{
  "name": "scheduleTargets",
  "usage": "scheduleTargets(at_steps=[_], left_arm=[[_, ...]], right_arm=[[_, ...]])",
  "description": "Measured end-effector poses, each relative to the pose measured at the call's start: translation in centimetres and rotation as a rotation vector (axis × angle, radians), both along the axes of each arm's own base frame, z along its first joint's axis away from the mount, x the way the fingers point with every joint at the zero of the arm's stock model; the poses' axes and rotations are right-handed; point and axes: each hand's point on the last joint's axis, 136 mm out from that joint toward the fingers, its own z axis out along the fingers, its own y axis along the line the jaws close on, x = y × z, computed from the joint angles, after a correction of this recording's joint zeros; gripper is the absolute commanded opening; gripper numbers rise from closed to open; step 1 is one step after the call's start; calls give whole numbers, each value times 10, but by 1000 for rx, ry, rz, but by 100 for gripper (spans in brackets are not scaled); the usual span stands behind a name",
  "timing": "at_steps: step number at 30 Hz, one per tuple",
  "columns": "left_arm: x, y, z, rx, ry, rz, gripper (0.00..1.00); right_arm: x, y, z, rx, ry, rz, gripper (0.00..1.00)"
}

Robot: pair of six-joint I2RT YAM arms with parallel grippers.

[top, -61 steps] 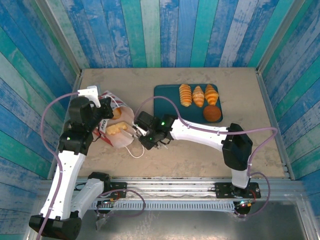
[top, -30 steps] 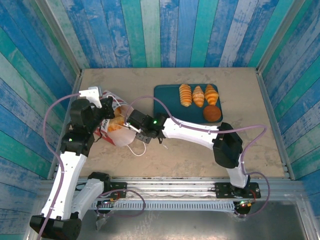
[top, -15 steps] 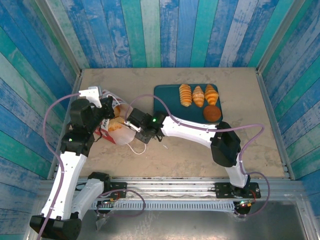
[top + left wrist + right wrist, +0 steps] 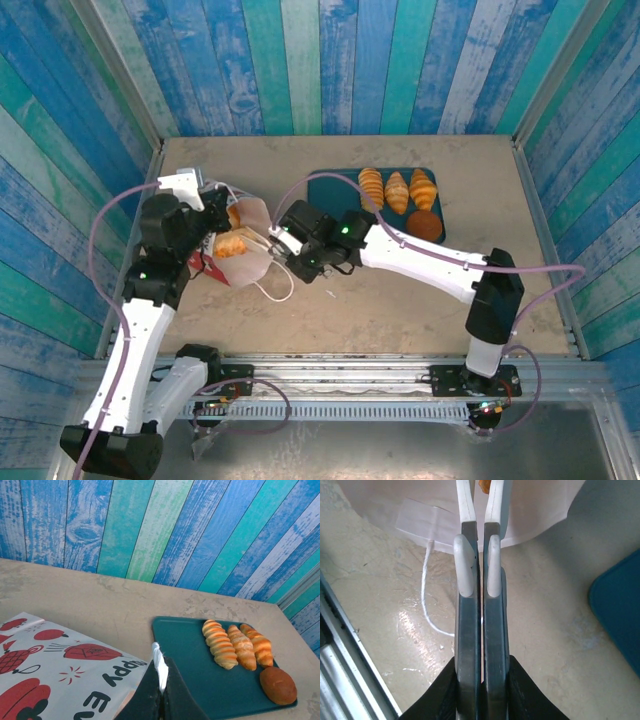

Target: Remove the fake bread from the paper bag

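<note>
Far left on the table (image 4: 380,320), we have the left gripper (image 4: 218,220) clamped on the rim of the paper bag (image 4: 245,268). Left wrist view agrees: fingers (image 4: 150,695) pressed together with a strip of white paper pinched between them. The bag's red-and-white printed face lies just to their left.

The bag is tipped, mouth toward the right. We see two pieces of fake bread (image 4: 231,245) in the opening: a golden one mid-mouth and an orange one further back, close to the left gripper. A white cord handle (image 4: 274,290) loops out onto the table on the near side of the bag.

Next over, the right gripper (image 4: 272,244) sits at the bag mouth, tips at the white rim. Right wrist view: jaws narrow with a thin slit between them, and the tips are over white bag paper. An orange sliver shows between the tips at the top edge. We can't tell whether it is gripped or just lies behind the fingers. In that view the cord lies on the table left of the fingers.

Further right, a teal tray (image 4: 335,195) sits near the back, apart from the bag, with the right arm crossing its near left corner. It holds three croissants (image 4: 397,190) side by side along the far edge. A round bun (image 4: 424,227) sits just nearer, by the right corner.
</note>
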Motion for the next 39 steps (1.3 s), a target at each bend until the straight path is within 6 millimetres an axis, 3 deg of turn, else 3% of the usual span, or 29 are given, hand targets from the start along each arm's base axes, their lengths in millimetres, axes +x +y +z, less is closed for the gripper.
scheduleTargets(at_steps=[8,21,30,35,39], left_arm=[[11,-14,-7,-75,40,-53,0],[16,-11,-5,-70,30,-34,0],[18,-3,-5,-29,16,6,0],[17,-1,-3,-19,7,13,0],[17,0,-2,-16,3,19,0]], right_arm=[[0,-35,3,-4,64,-77,24],[1,-153,34,70,72,-286,25],[21,-233,-8,-13,232,-523,26],[23,-239,-32,-92,345,-519,26],[27,-239,-38,-113,380,-508,29]])
